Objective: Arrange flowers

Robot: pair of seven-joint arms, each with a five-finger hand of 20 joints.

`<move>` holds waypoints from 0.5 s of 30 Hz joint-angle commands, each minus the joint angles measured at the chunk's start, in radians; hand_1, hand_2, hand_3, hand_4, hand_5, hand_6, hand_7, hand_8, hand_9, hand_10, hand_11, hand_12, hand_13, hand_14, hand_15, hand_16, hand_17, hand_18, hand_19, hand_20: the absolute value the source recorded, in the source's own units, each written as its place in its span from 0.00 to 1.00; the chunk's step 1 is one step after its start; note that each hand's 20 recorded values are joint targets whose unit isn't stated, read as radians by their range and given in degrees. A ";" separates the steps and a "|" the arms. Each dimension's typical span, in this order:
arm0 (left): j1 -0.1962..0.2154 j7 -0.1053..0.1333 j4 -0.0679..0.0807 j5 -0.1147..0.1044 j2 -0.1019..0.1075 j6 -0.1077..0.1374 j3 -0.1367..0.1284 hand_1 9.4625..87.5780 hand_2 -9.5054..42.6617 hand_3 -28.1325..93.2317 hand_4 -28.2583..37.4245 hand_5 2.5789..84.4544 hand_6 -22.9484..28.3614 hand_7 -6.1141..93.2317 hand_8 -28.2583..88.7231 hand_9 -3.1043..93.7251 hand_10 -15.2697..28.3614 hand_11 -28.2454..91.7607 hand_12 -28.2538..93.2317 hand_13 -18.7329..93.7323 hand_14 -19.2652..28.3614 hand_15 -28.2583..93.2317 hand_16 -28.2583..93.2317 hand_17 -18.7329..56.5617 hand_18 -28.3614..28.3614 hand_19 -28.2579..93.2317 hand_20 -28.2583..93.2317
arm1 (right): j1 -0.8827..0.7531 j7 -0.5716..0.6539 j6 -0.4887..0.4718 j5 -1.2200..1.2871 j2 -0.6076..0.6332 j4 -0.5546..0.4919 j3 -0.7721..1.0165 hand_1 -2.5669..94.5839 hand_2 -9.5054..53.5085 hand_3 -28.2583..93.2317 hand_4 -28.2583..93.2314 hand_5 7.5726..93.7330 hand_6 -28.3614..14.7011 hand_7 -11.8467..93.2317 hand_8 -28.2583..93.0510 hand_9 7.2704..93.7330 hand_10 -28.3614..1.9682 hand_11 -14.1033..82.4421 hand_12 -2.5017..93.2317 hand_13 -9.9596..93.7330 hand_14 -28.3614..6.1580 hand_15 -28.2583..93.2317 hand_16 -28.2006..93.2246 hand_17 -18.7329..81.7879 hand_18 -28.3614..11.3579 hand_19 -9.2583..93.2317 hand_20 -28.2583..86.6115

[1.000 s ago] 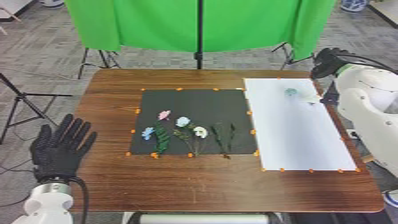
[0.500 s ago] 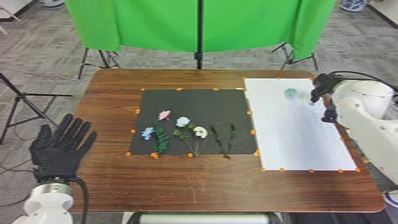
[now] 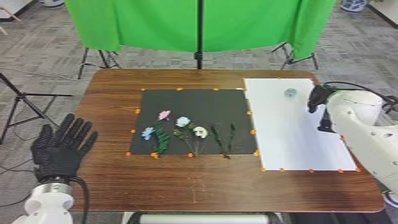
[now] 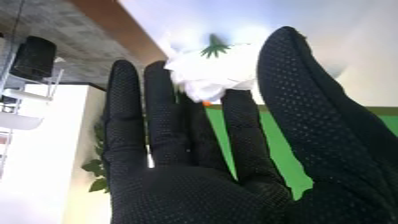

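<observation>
- Your right hand (image 3: 318,96) has moved. It was up by the far corner of the table (image 3: 191,187), and now it is closer to you, over the right side of the white sheet (image 3: 289,135).
- That puts it just beside the small pale green thing (image 3: 290,92), on its right. That may be the vase, but it is too small to be sure.
- So it looks like you are reaching in to pick up a flower. Nothing has been put in place there that I can see.
- The right hand seems about to close on a white flower (image 4: 206,75), with the thumb on one side and fingers on the other.
- That flower looks soft and puffy, with crinkly petals and a little spiky green bit by them. Squeeze too hard and the petals could squash; too softly and it could slip.
- The other flowers (image 3: 183,121) haven't moved. They lie on the dark mat (image 3: 187,102) between your two hands: pink, blue and white, with green stems.
- Your left hand (image 3: 60,152) stays put, well apart from the right one.
</observation>
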 commanded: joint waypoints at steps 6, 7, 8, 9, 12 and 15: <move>0.012 -0.001 0.008 -0.003 -0.009 -0.006 0.005 0.20 0.43 0.85 0.00 0.53 0.60 0.22 0.16 0.43 0.68 0.45 0.32 0.43 0.69 0.52 0.18 0.20 0.73 0.48 0.34 | -0.063 -0.038 0.177 -0.051 0.019 0.018 -0.045 0.56 0.00 0.87 0.00 0.54 0.72 0.43 0.08 0.60 0.59 0.39 0.23 0.61 0.57 0.57 0.39 0.39 0.32 0.58 0.41; 0.013 -0.001 0.008 -0.003 -0.010 -0.006 0.005 0.20 0.43 0.85 0.00 0.53 0.60 0.22 0.16 0.43 0.69 0.45 0.32 0.43 0.69 0.52 0.18 0.20 0.73 0.48 0.34 | -0.065 -0.045 0.184 -0.065 0.016 0.022 -0.047 0.57 0.00 0.86 0.00 0.56 0.73 0.44 0.08 0.63 0.62 0.41 0.24 0.63 0.59 0.57 0.40 0.40 0.32 0.59 0.42; 0.011 -0.001 0.009 -0.003 -0.010 -0.004 0.005 0.19 0.43 0.85 0.00 0.53 0.60 0.22 0.16 0.43 0.68 0.44 0.32 0.43 0.69 0.52 0.18 0.20 0.73 0.48 0.34 | -0.066 -0.045 0.204 -0.063 0.019 0.023 -0.057 0.57 0.00 0.85 0.00 0.57 0.74 0.45 0.08 0.64 0.63 0.41 0.26 0.64 0.60 0.56 0.44 0.40 0.31 0.60 0.42; 0.008 -0.001 0.010 -0.002 -0.011 -0.004 0.006 0.19 0.43 0.85 0.00 0.53 0.60 0.22 0.16 0.43 0.68 0.45 0.32 0.43 0.69 0.52 0.18 0.20 0.73 0.48 0.34 | -0.069 -0.045 0.240 -0.065 0.023 0.025 -0.068 0.58 0.00 0.84 0.00 0.58 0.73 0.46 0.11 0.65 0.65 0.40 0.30 0.64 0.62 0.55 0.46 0.40 0.31 0.60 0.43; 0.010 -0.005 0.009 0.002 -0.015 -0.007 0.005 0.19 0.43 0.85 0.00 0.53 0.60 0.22 0.16 0.43 0.69 0.45 0.32 0.43 0.69 0.52 0.18 0.20 0.73 0.48 0.34 | -0.086 -0.039 0.331 -0.053 0.034 0.018 -0.082 0.64 0.00 0.77 0.00 0.61 0.73 0.51 0.19 0.74 0.73 0.29 0.44 0.68 0.70 0.52 0.53 0.41 0.31 0.61 0.45; 0.015 -0.003 0.008 0.001 -0.016 -0.007 0.004 0.19 0.43 0.85 0.00 0.53 0.60 0.22 0.16 0.43 0.68 0.45 0.32 0.43 0.69 0.52 0.18 0.20 0.73 0.48 0.34 | -0.098 -0.063 0.380 -0.068 0.043 -0.010 -0.075 0.66 0.00 0.76 0.00 0.67 0.75 0.57 0.22 0.83 0.75 0.28 0.50 0.72 0.74 0.50 0.57 0.42 0.30 0.62 0.47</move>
